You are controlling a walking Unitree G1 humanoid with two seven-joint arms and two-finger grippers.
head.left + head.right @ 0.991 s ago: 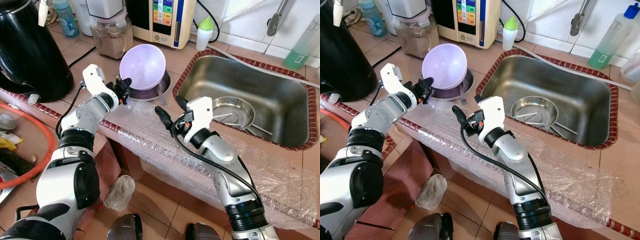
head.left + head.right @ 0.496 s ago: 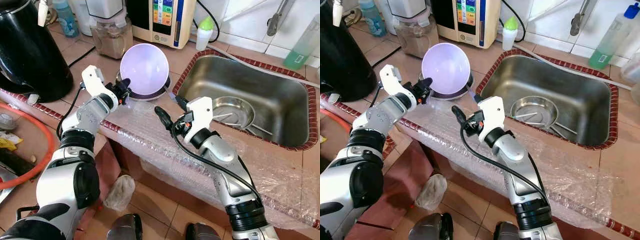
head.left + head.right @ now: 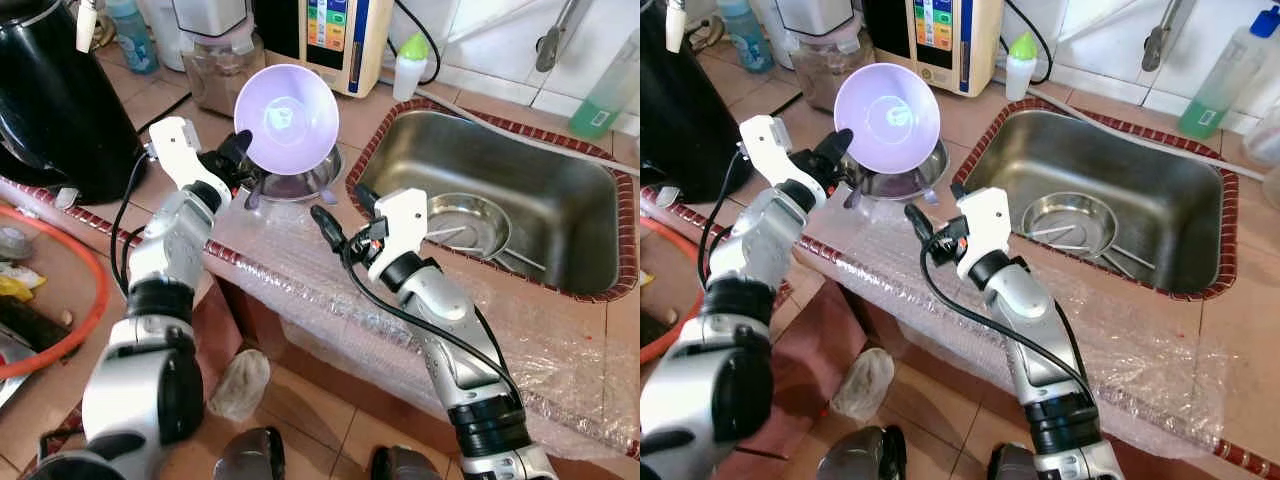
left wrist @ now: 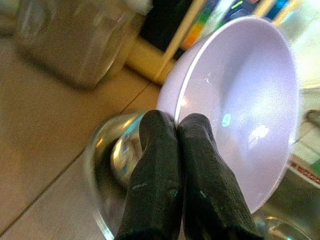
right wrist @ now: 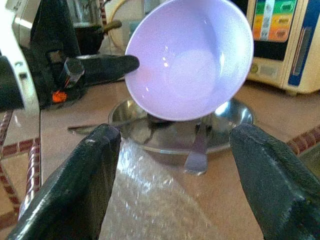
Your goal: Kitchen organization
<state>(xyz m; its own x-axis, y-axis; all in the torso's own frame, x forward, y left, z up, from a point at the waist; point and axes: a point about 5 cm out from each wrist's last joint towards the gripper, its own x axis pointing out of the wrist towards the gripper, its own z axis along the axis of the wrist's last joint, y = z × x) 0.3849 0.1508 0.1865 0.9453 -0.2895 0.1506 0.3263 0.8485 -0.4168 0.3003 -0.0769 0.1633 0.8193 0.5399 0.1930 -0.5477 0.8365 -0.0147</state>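
Note:
A lavender bowl [image 3: 286, 118] hangs tilted on its edge above a steel bowl [image 3: 296, 185] on the tiled counter. My left gripper [image 3: 240, 152] is shut on the lavender bowl's rim [image 4: 176, 117], both fingers [image 4: 155, 165] pinching it. The steel bowl [image 5: 175, 135] holds a small steel cup [image 4: 122, 160] and a spoon [image 5: 197, 150]. My right gripper [image 3: 335, 215] is open over the bubble wrap [image 3: 290, 260], just in front of the steel bowl, with nothing between its fingers [image 5: 75, 195].
A steel sink [image 3: 560, 180] to the right holds a steel plate [image 3: 470, 222] and cutlery. A black kettle [image 3: 55, 100], a blender jar [image 3: 215, 70], a water purifier [image 3: 320, 40] and bottles line the back. An orange hoop [image 3: 70, 290] lies lower left.
My left gripper has lifted the lavender bowl up off the steel bowl and tilted it further upright. The right gripper has barely moved.

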